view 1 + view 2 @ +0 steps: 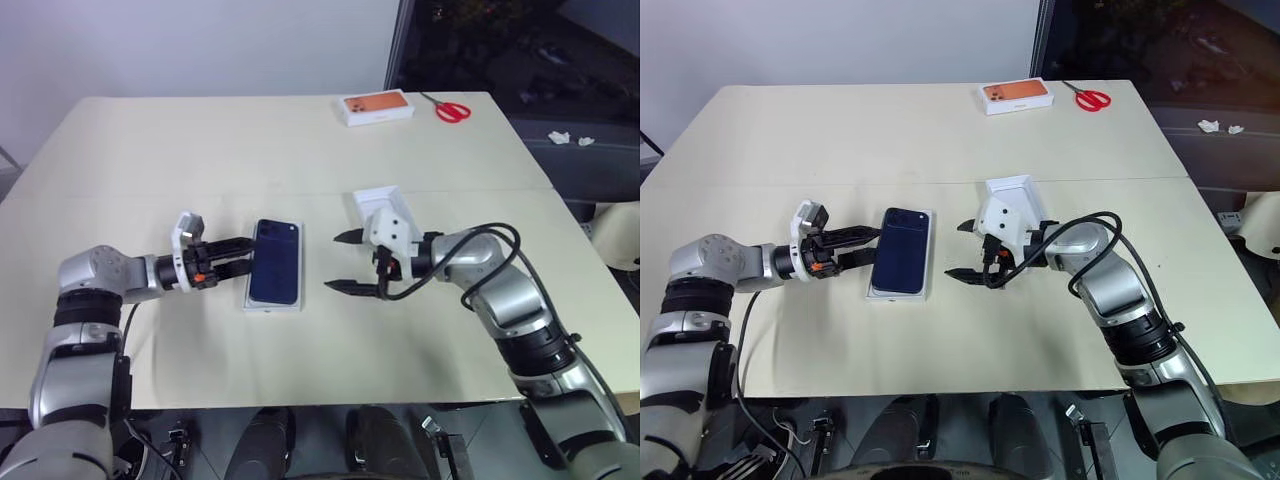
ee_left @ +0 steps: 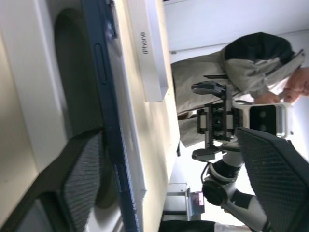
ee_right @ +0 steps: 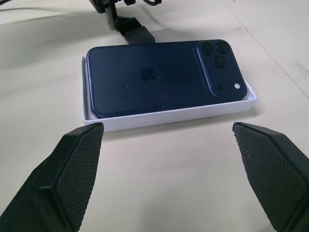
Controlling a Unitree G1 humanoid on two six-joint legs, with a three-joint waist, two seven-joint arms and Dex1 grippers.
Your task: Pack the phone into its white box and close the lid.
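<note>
The phone (image 3: pixel 161 77), a glossy, slippery, stiff slab, lies in the white box (image 3: pixel 169 117) near the counter's (image 1: pixel 300 140) middle, apparently not fully seated. Its long edges look like the safest hold. The left pincer (image 1: pixel 232 258) is spread at one side; the right pincer (image 1: pixel 345 262) gapes empty opposite. Open counter surrounds the box.

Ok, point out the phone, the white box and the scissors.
phone (image 3: pixel 145 77), right wrist view, middle of its dark blue back.
white box (image 3: pixel 169 118), right wrist view, its near long wall.
scissors (image 1: pixel 455 111), left eye view, the red handles.
</note>
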